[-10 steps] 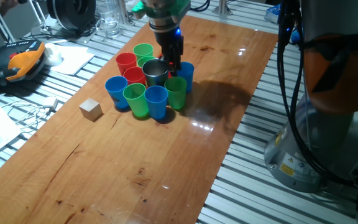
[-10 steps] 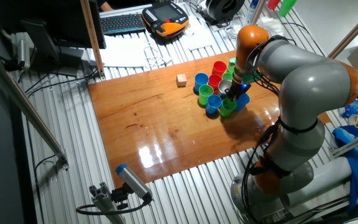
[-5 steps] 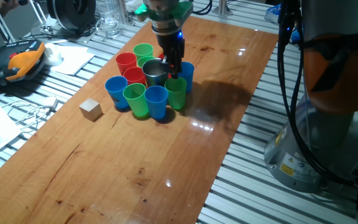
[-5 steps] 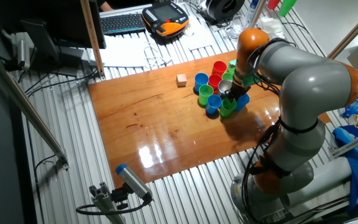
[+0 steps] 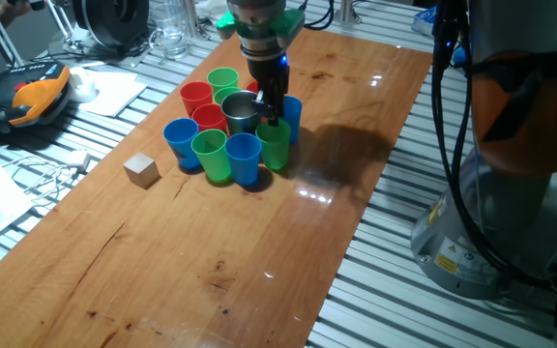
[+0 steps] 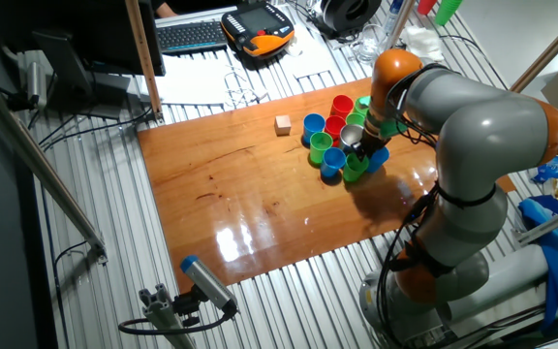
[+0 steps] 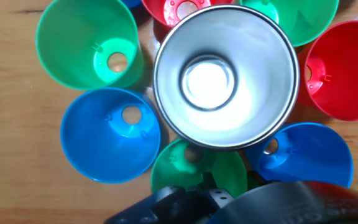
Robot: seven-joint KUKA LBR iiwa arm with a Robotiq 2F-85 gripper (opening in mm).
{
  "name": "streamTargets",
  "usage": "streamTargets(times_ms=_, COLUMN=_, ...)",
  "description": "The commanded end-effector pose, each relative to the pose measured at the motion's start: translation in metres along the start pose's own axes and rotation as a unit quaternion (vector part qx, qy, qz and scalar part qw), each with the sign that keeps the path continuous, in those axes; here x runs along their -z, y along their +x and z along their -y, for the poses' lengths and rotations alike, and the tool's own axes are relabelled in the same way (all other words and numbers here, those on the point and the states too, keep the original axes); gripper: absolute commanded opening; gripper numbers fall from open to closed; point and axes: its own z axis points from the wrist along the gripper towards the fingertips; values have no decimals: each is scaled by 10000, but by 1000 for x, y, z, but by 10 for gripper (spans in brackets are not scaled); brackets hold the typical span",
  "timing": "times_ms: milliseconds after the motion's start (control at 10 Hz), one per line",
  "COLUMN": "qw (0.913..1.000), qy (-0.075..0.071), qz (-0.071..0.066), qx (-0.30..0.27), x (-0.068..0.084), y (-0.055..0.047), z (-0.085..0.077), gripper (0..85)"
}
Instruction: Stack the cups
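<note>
On the long wooden desk [image 5: 211, 280] we see our arm [image 6: 473, 126] bent over a tight cluster of cups [image 5: 230, 130] that stand upright, rims touching, near the far middle of the boards. The gripper [image 5: 271, 104] hangs low at the cluster's right side, just above the steel cup [image 5: 241, 111], which sits in the centre with plastic tumblers ringed about it.

The relation that matters: in the hand view the steel cup [image 7: 225, 78] lies straight ahead of the fingers, its axis vertical and its mouth open toward the camera, with a green tumbler [image 7: 199, 171] directly between it and the dark finger body at the bottom edge. We judge the next grasp must take one rim wall without knocking neighbours (they are packed close).

The fingers are partly open; they seem to hold nothing.

The steel cup is shiny, smooth and tapered, slightly wider than the others. The tumblers are glossy thin plastic in red, green and blue. A small wooden cube [image 5: 141, 170] sits apart to the left.
</note>
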Motion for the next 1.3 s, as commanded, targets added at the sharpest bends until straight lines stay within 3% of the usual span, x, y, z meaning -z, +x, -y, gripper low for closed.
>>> streamTargets(times_ms=0, qw=10000, qy=-7, qz=7, qx=6, x=-2, y=0, z=1, gripper=340)
streamTargets(times_ms=700, qw=9998, qy=-45, qz=170, qx=-14, x=-16, y=1, z=2, gripper=340)
streamTargets(times_ms=1200, qw=9999, qy=-38, qz=147, qx=1, x=-14, y=1, z=1, gripper=340)
